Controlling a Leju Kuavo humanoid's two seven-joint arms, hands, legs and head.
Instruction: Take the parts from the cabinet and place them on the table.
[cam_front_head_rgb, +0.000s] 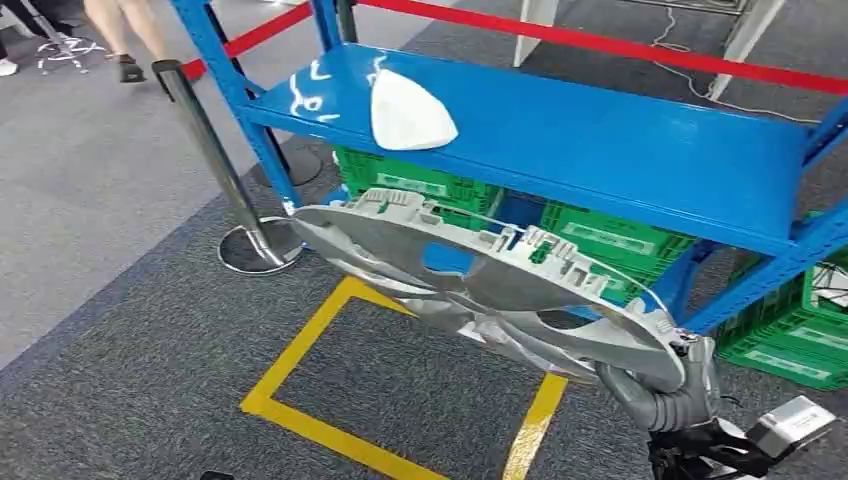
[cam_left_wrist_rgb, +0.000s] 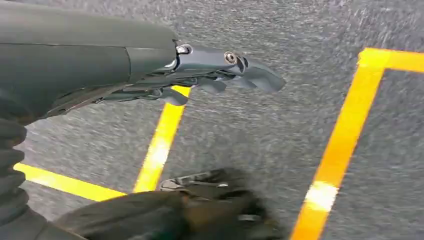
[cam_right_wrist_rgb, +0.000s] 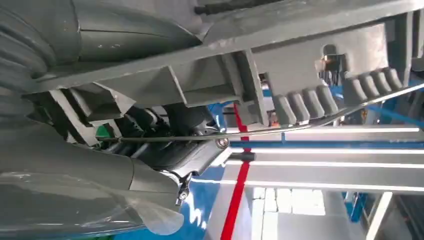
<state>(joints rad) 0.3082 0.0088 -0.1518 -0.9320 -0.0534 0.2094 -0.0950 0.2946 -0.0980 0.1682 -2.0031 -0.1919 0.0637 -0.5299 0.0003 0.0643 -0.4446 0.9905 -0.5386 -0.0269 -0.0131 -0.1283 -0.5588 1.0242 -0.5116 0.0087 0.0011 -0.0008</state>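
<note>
In the head view, the right hand (cam_front_head_rgb: 668, 400) comes in from the lower right and grasps one end of a large grey plastic part (cam_front_head_rgb: 480, 290). The part is long, with curved panels, open holes and small ribs along its upper edge. It hangs in the air in front of the blue cabinet (cam_front_head_rgb: 620, 150), tilted down toward the right hand, above the grey carpet (cam_front_head_rgb: 150, 340) and the yellow tape square (cam_front_head_rgb: 330, 420) on the floor. On the blue shelf lies a white part (cam_front_head_rgb: 408, 112) of triangular form. Green crates (cam_front_head_rgb: 600, 240) stand under the shelf. A red barrier belt (cam_front_head_rgb: 640, 50) runs behind the cabinet, and a metal post (cam_front_head_rgb: 225, 170) with a round foot stands to the left. The legs of a person (cam_front_head_rgb: 125, 30) are near the top left corner.

In the left wrist view, the left hand (cam_left_wrist_rgb: 220, 75) hangs over the carpet and the yellow tape. Its fingers (cam_left_wrist_rgb: 260, 77) are stretched out and loose, and they hold nothing.

In the right wrist view, the grey part is very close, with its ribs and a thin metal wire. The dark fingers (cam_right_wrist_rgb: 185, 145) of the right hand are closed under it. Behind are the blue shelf and the red belt.
</note>
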